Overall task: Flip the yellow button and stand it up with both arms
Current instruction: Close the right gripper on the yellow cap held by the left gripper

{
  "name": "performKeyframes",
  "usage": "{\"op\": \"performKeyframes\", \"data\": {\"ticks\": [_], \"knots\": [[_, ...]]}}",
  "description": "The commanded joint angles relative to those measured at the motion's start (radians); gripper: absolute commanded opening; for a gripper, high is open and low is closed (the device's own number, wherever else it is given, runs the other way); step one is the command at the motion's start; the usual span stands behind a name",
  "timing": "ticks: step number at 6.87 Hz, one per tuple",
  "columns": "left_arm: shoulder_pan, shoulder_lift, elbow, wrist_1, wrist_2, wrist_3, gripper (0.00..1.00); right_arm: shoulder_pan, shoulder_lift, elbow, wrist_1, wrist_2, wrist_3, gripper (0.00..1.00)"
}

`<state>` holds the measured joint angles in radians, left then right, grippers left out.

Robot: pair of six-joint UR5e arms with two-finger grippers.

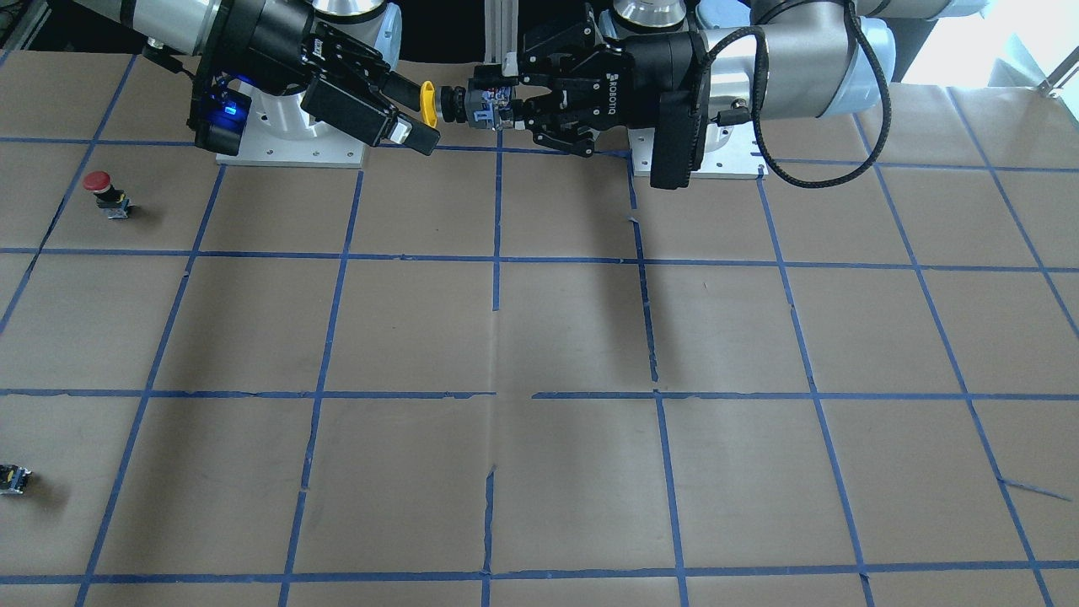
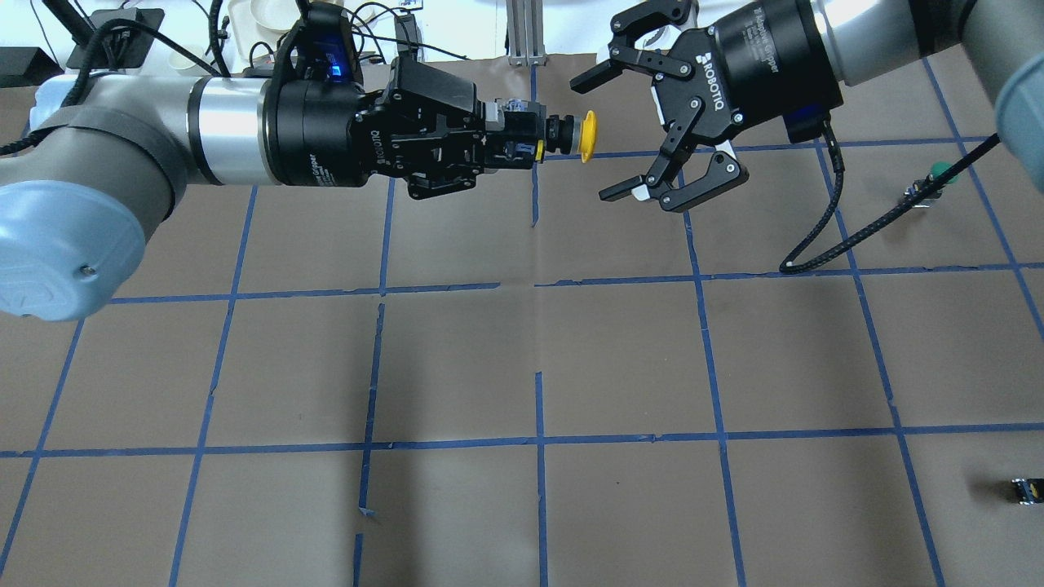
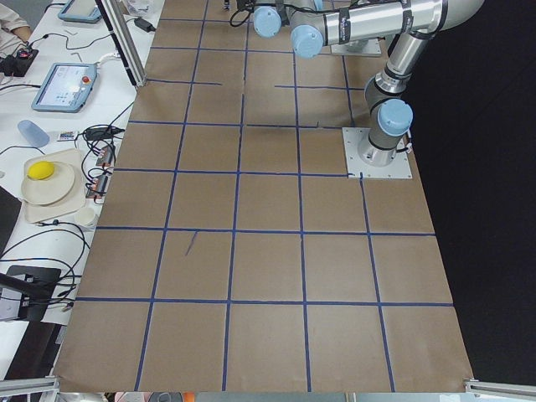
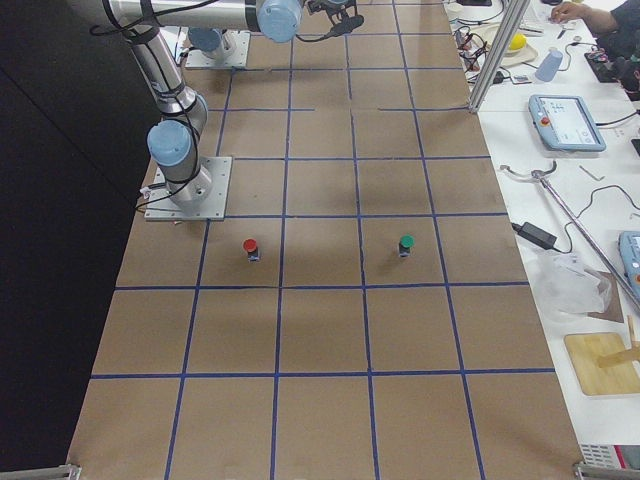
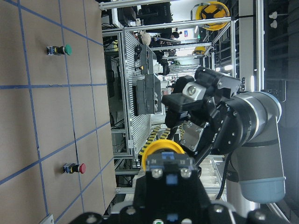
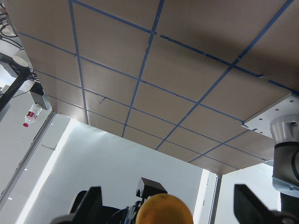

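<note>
Shows a yellow button point(image 2: 567, 134) held sideways in mid-air above the middle of the table point(image 2: 620, 359). Shows its dark block body clamped in the left gripper point(image 2: 522, 130), with the round cap pointing at the right gripper point(image 2: 599, 139). Shows that right gripper spread wide and holding nothing, its fingertips about level with the cap and seemingly not touching it. Looks like a light, hard plastic part, stiff and unlikely to bend or crack under a firm pinch. Suggests a smooth, rounded cap that could slip or twist between flat pads. Favours a hold across the cap's rim or on the short neck behind it, leaving free the end meant to meet the table. Hints at a tippy stand, with a wide cap over a small body. Shows a flat table covered in matte brown paper with a blue tape grid, probably not slippery. Includes a red button point(image 1: 99, 184) and a green button point(image 4: 406, 243) standing toward the table's right end.
</note>
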<state>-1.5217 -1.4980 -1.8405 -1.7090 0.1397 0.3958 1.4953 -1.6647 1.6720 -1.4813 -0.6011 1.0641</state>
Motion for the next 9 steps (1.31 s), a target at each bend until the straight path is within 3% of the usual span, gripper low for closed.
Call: {"op": "performKeyframes", "data": {"ticks": [1, 3, 4, 5, 6, 7, 9], "knots": [[0.000, 0.002, 0.000, 0.000, 0.000, 0.000, 0.10, 0.002, -0.019, -0.003, 0.000, 0.018, 0.101, 1.00], [0.000, 0.001, -0.002, 0.000, 0.001, 0.000, 0.10, 0.000, -0.020, -0.005, -0.002, 0.035, 0.105, 0.95], [0.000, 0.001, -0.002, 0.000, 0.001, 0.001, 0.10, 0.000, -0.020, -0.003, -0.001, 0.035, 0.105, 0.85], [0.000, 0.002, -0.002, 0.000, 0.001, 0.000, 0.10, 0.000, -0.020, 0.000, 0.000, 0.037, 0.105, 0.69], [0.000, 0.001, -0.002, 0.000, 0.001, 0.001, 0.10, 0.000, -0.020, 0.000, 0.001, 0.037, 0.105, 0.45], [0.000, -0.001, -0.003, -0.001, 0.003, 0.001, 0.10, -0.001, -0.018, 0.002, 0.003, 0.037, 0.105, 0.31], [0.000, 0.002, -0.002, 0.000, 0.008, 0.001, 0.16, -0.004, -0.018, 0.003, 0.004, 0.035, 0.105, 0.25]]}}
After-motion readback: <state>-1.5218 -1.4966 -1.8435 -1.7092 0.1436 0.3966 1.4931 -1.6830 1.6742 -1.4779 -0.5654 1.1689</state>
